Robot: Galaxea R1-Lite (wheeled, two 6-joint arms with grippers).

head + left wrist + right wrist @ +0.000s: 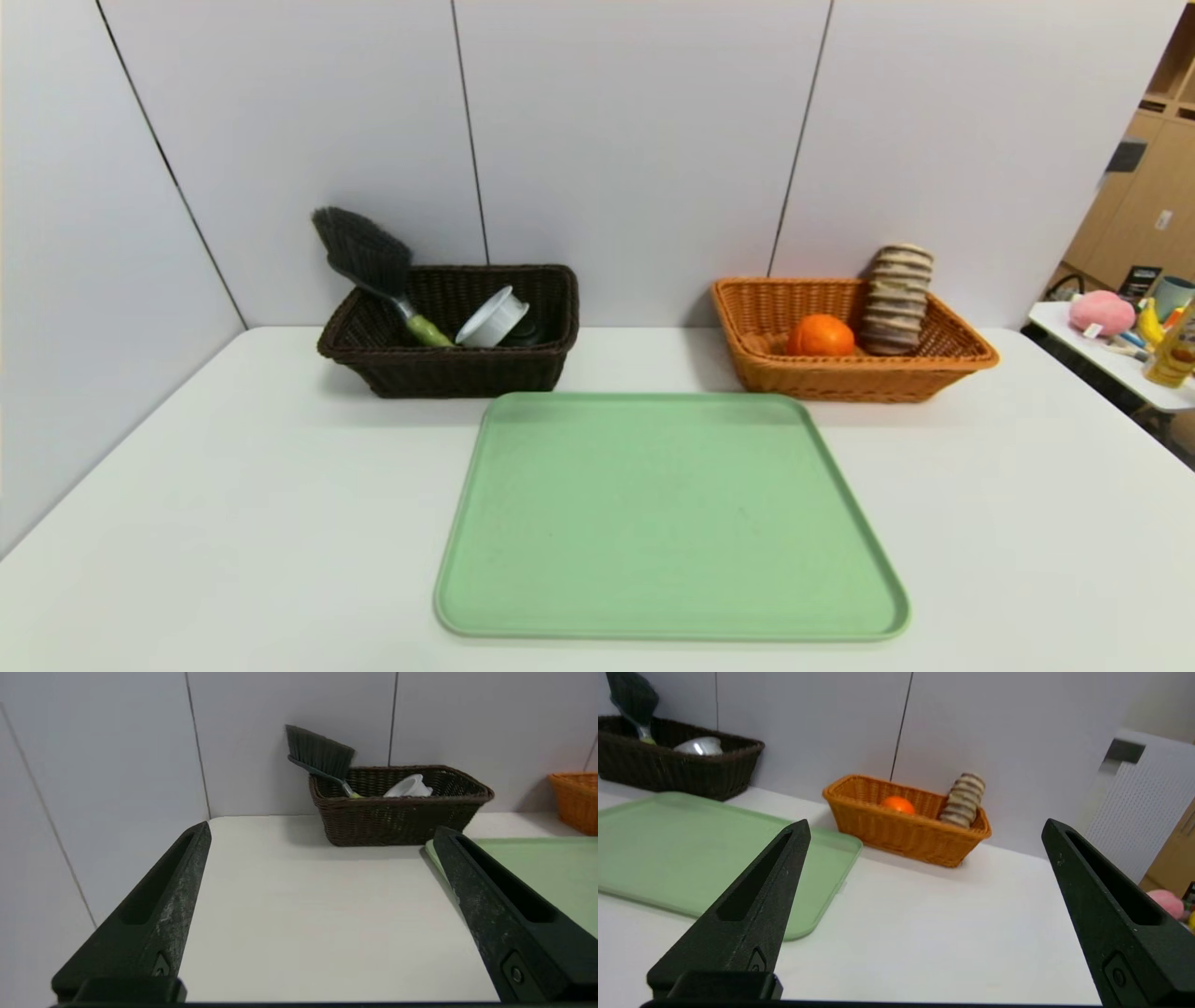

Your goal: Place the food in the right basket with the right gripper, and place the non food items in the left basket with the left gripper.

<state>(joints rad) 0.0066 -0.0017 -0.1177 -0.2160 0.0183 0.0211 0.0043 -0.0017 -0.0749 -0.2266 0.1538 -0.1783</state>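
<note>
Orange fruit (pixel 820 335) and striped ridged roll (pixel 896 299) sit in the orange-tan basket (pixel 966 353); both pincers gape wide, empty.

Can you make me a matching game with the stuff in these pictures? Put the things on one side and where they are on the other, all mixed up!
Things:
1. orange fruit
2. brush
3. green tray
4. striped roll

Places:
A. flat on the white table, with nothing on it
B. leaning upright in a corner of the orange basket
C. lying low in the orange basket, beside the roll
D. in the dark brown basket, bristles poking up over the rim

Right pairs: 1-C, 2-D, 3-A, 4-B
</note>
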